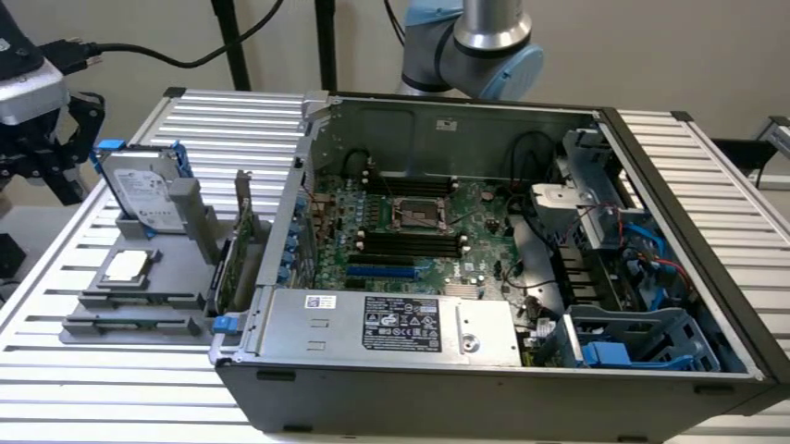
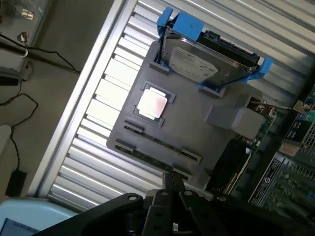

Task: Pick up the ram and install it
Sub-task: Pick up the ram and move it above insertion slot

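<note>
Gripper: the gripper [image 2: 172, 177] is seen in the wrist view with its black fingers pressed together, and nothing is pinched between them.
Gripper position: it is held above the parts tray [image 2: 197, 132], over the tray edge closest to the two long holder rows and apart from everything on the tray.
Ram: the ram [image 2: 151, 159] is seen as a thin dark-green stick lying flat in the outermost holder row of the tray; it is not gripped. In the exterior view this row is at the near edge of the tray.
Processor: a square silver processor chip [image 2: 152, 104] is seated in its recess, just beyond the holder rows.
Hard drive: a hard drive [image 2: 197, 61] in a blue carrier is propped upright at the far end of the tray.
Expansion card: a green expansion card [image 1: 243, 236] is stood on edge between the tray and the computer case [image 1: 494, 398].
Computer case: it is laid open on the slatted table [image 1: 691, 185], on the exterior view's right of the tray; the motherboard [image 1: 475, 231] is exposed, with black memory slots [image 1: 408, 245] near its middle.
Arm: the arm [image 1: 475, 37] is seen behind the far wall of the case.
</note>
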`<state>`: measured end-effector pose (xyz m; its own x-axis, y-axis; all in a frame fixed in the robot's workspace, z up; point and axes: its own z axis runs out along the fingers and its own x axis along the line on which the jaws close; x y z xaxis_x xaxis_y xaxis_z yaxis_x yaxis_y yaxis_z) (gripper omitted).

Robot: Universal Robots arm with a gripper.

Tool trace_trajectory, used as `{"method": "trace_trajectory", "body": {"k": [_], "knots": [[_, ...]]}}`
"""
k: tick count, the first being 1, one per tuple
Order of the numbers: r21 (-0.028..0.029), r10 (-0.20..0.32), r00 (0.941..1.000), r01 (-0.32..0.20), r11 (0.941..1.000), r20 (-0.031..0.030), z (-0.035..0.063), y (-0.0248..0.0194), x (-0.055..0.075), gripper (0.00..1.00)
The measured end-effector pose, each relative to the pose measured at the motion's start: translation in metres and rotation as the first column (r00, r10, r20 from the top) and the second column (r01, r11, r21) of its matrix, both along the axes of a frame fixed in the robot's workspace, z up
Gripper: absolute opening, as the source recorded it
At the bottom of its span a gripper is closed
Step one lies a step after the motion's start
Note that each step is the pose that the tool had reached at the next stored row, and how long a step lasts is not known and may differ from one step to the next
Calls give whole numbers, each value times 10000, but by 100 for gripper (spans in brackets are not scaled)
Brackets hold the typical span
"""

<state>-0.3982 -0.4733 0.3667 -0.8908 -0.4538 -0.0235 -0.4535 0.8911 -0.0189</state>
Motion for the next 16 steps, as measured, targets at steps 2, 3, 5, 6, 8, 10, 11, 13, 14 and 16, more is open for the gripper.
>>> {"method": "trace_trajectory", "body": {"k": [2, 3, 5, 6, 8, 10, 11, 13, 14, 16], "knots": [[0, 365, 9993, -365, 9993, 0, -3, 0, 0, 11], [0, 545, 9985, -545, 9985, -1, -5, 0, 0, 11], [1, 904, 9959, -904, 9959, 0, -9, 0, 0, 11], [1, 1083, 9941, -1083, 9941, 0, -11, 0, 0, 11], [1, 1451, 9894, -1451, 9894, 1, -16, 0, 0, 11], [1, 1806, 9836, -1806, 9836, 0, -20, 0, 0, 11], [0, 1982, 9802, -1982, 9802, 0, -22, 0, 0, 11], [1, 2350, 9720, -2350, 9720, 1, -27, 0, 0, 11], [1, 2523, 9677, -2523, 9677, 1, -30, 0, 0, 11], [1, 2869, 9580, -2869, 9580, 1, -35, 0, 0, 11]]}}
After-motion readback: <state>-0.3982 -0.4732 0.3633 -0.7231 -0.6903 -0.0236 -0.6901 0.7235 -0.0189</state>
